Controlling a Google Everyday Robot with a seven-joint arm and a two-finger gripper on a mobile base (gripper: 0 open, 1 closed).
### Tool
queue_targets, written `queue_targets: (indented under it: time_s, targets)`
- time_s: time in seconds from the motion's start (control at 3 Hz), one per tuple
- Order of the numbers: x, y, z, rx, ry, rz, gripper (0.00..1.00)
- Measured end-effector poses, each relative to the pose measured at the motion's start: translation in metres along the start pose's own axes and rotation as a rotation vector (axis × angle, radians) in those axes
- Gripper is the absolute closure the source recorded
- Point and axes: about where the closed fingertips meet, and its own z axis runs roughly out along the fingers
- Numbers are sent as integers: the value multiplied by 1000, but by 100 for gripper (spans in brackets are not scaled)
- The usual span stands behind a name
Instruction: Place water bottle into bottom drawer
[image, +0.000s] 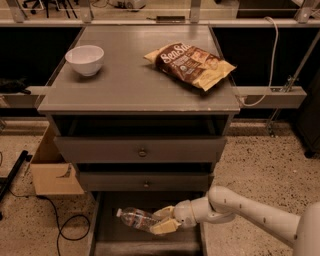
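Note:
The water bottle (136, 218) is a small clear ribbed bottle with a white cap pointing left. It lies almost level, just above the grey floor of the pulled-out bottom drawer (112, 235). My gripper (163, 220) reaches in from the right on a white arm and is shut on the bottle's base end, one finger above it and one below. Whether the bottle touches the drawer floor is not visible.
Above are two knobbed drawers (142, 152), both pulled out a little. On the cabinet top (130, 85) stand a white bowl (85, 59) and a brown chip bag (190, 63). A cardboard box (52, 170) and black cables (60, 225) lie on the floor at left.

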Motion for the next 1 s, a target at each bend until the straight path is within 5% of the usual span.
queue_targets:
  time_s: [0.33,0.67,1.0]
  targets:
    - [0,2,6,-18,99,-24,100]
    - [5,-1,23,-49,277,-27,100]
    - [7,-3,26,-56,271,-13,100]
